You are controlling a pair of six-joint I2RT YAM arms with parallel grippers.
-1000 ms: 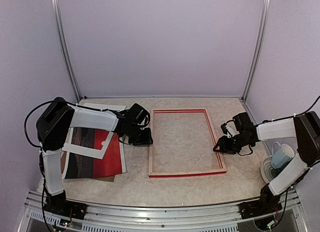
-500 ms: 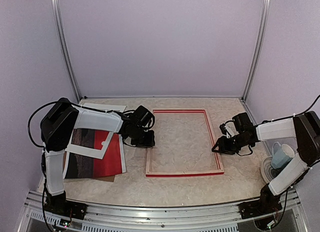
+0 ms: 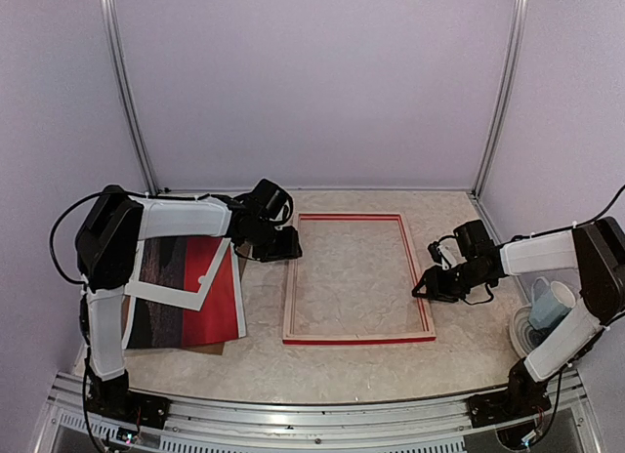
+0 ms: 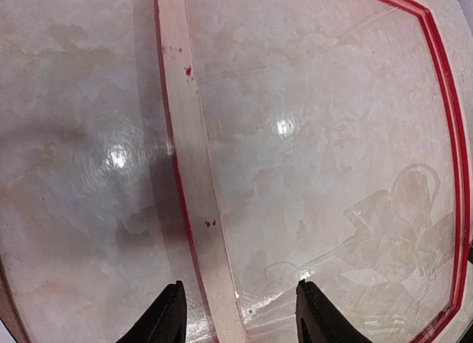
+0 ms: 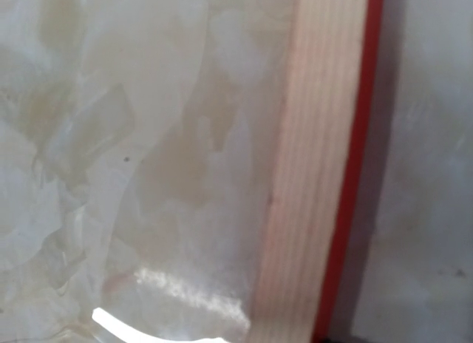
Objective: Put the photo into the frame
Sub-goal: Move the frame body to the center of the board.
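Pale wood with a red face, the frame (image 3: 291, 297) lies flat, back up; it looks stiff and light, maybe with a breakable clear pane, so hold it by the wood sides. The left gripper (image 3: 283, 246) hangs over the frame's left side with its fingers (image 4: 168, 317) wide apart, and the right gripper (image 3: 430, 282) sits at the frame's right side, open or gripping I cannot tell. Left of the frame lies the photo (image 3: 227, 307), partly under a white mat border (image 3: 166, 297); it is thin, bendy and slick, best taken by a bare edge.
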